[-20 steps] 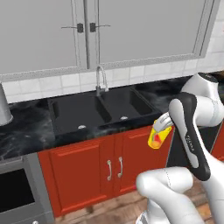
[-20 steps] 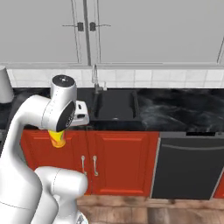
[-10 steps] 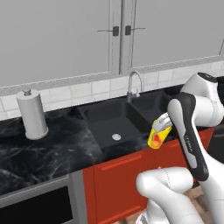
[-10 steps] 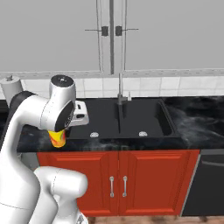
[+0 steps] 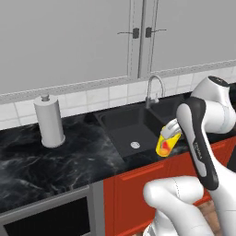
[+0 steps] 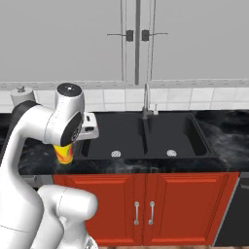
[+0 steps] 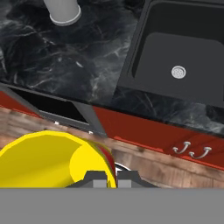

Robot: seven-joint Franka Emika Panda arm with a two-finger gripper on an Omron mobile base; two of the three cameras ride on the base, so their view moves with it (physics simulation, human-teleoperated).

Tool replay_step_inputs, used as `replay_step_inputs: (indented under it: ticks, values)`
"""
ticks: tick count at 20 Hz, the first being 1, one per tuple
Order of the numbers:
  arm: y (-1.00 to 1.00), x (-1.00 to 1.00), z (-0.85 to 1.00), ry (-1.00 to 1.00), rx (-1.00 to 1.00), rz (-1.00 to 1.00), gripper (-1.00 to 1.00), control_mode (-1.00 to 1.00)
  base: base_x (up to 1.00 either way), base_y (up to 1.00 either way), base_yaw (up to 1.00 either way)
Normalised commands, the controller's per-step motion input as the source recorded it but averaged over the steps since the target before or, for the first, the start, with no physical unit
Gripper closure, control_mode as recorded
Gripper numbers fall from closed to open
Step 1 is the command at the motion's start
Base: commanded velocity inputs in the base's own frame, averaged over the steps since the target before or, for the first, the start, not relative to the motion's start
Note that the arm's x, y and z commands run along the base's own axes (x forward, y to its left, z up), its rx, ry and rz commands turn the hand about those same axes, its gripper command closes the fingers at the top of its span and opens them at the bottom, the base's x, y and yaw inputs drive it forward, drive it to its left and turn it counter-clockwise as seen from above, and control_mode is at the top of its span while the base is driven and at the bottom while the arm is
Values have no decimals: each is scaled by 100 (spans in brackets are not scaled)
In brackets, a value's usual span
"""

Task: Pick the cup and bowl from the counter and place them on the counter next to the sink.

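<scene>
Cup (image 5: pixel 166 144) is in my gripper (image 7: pixel 112 178): jaws pinched shut on its rim wall, one fingertip (image 7: pixel 97 178) inside the mouth, the other outside. In hand view the yellow mouth opens just beside and left of my fingertips, red-orange patch showing at the rim edge by the grip. Cup hangs tilted below the hand, base lower than rim, patch facing the left base cam.

Ref. landmark: sink (image 5: pixel 138 126).
- Cup is in the air, off the counter (image 5: pixel 55 161), touching nothing but my fingers. In right base view the cup (image 6: pixel 64 153) sits at the sink's (image 6: pixel 146 135) left front corner, over the counter's front edge; can't tell exactly how far out from the edge it hangs.
- Hand view looks down past the cup at the floor and red cabinet front below the sink (image 7: pixel 175 57), so hand is fwd of the counter edge (image 7: pixel 65 65).
- Faucet (image 5: pixel 154 90) behind the sink, well apart from cup.
- Paper towel roll (image 5: pixel 49 120) upright on the counter left of the sink, near the tiled wall; well apart from cup.
- Drain (image 5: pixel 135 144) in the sink's left basin, near the cup in left base view.
- Grey wall cabinets (image 6: pixel 131 39) above the sink, doors closed.
</scene>
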Motion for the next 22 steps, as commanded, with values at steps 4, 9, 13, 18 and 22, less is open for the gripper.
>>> replay_step_inputs:
  ticks: [4, 9, 13, 18, 22]
  values:
    - [0, 0, 0, 0, 0, 0, 100, 100, 0, 0, 0]
    - [0, 0, 0, 0, 0, 0, 100, 100, 0, 0, 0]
    - [1, 0, 0, 0, 0, 0, 100, -100, 0, 0, 0]
    - [49, 25, 0, 4, -3, -5, 100, -100, 0, 0, 0]
    - [63, 44, 0, 8, -7, -9, 100, -100, 0, 0, 0]
